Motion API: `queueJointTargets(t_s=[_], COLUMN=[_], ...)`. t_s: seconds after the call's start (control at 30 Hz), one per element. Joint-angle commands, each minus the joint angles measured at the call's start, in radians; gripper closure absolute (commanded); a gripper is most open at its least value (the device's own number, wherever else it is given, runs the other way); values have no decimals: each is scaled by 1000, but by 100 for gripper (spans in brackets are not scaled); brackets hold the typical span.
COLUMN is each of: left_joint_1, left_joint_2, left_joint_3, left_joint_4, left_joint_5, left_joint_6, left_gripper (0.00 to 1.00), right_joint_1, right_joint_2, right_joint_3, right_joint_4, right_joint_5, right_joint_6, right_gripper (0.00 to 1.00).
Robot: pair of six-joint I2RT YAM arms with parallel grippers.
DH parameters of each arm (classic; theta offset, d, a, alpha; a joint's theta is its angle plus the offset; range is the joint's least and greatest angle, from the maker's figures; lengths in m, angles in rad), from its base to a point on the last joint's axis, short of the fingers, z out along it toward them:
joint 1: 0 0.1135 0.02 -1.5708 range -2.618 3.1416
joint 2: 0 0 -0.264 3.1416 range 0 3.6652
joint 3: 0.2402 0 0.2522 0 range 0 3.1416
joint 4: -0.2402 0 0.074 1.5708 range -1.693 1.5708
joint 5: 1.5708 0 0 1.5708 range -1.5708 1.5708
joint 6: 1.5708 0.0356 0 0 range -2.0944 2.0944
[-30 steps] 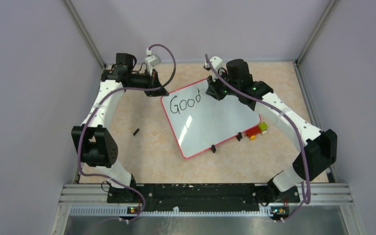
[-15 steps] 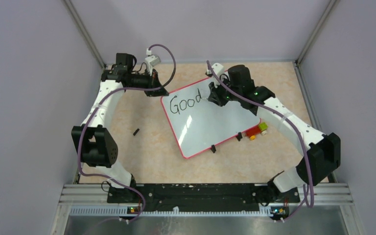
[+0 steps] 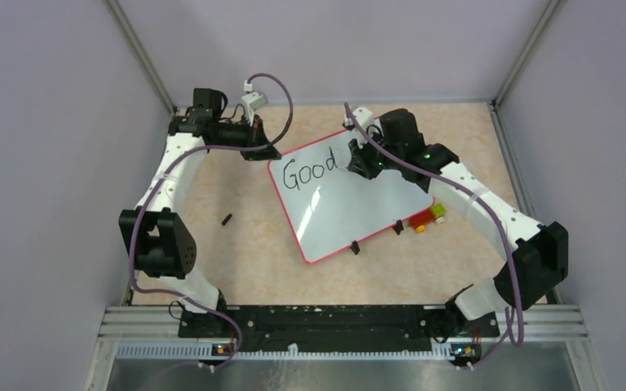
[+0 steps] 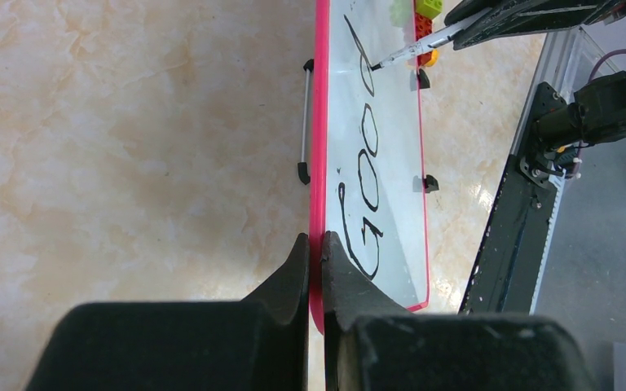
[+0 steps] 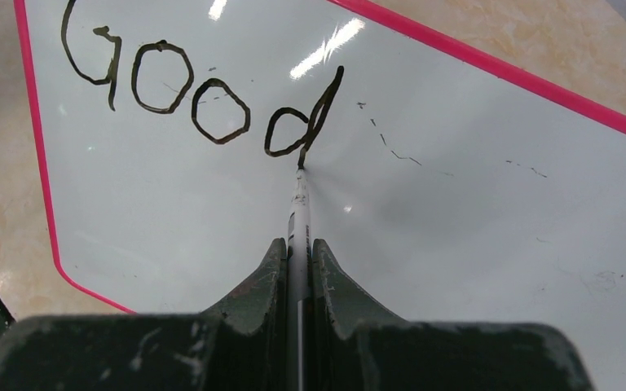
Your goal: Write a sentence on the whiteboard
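Right arm only has shifted since the earlier top view: its wrist has slid a little toward the board's near side. Left arm and board stand as they did.

Table (image 3: 244,244): pale marbled surface carrying everything.

Whiteboard (image 3: 359,216): stands propped at a slant on the table's middle, far edge raised, turned at an angle, with a red frame all round. Judge it stiff, light and glossy, so liable to skate under pen pressure. Take it by the frame, not the slick face.

Left gripper (image 4: 315,244): closed on the red frame at the corner beside the "G", pinning the board for you.

Right gripper (image 5: 297,248): clamped on the marker (image 5: 299,208), a thin smooth barrel lying along the fingers. It will likely twist if you press hard.

Sentence (image 5: 200,102): only "Good" so far, along the far edge. The marker tip sits at the foot of the "d".

Blocks (image 3: 428,218): small coloured pieces just beside the board's right corner.

Feet (image 3: 355,247): two black tabs on the near long edge.

Hard to read:
- From above, the right wrist hides all but the marker's pale front end.
- The barrel's rear is buried in the jaws.
- Faint grey traces (image 5: 395,151) right of the "d" may be old ink or scratches.
- You cannot identify the small black piece (image 3: 227,219) left of the board.
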Motion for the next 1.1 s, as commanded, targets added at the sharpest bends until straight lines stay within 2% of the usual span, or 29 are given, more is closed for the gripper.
queueJointTargets(t_s=[0.0,0.23,0.5,0.7,1.07], left_joint_1=[-29,-29,-29,-29,-29], left_joint_2=[-10,3,43,56,51], left_joint_3=[-14,4,55,75,71], left_joint_4=[2,-9,-34,-37,-43], left_joint_5=[21,5,-59,-65,-55], left_joint_6=[16,36,82,87,83], left_gripper=[100,100,100,100,100], right_joint_1=[-11,-14,-70,-119,-107], right_joint_2=[-41,-57,-52,-57,-8], right_joint_3=[6,100,136,106,94], right_joint_4=[-31,-104,-111,-60,10], right_joint_5=[-12,-92,-128,-102,-138], right_joint_6=[-23,-19,-29,-59,-35], right_gripper=[100,100,100,100,100])
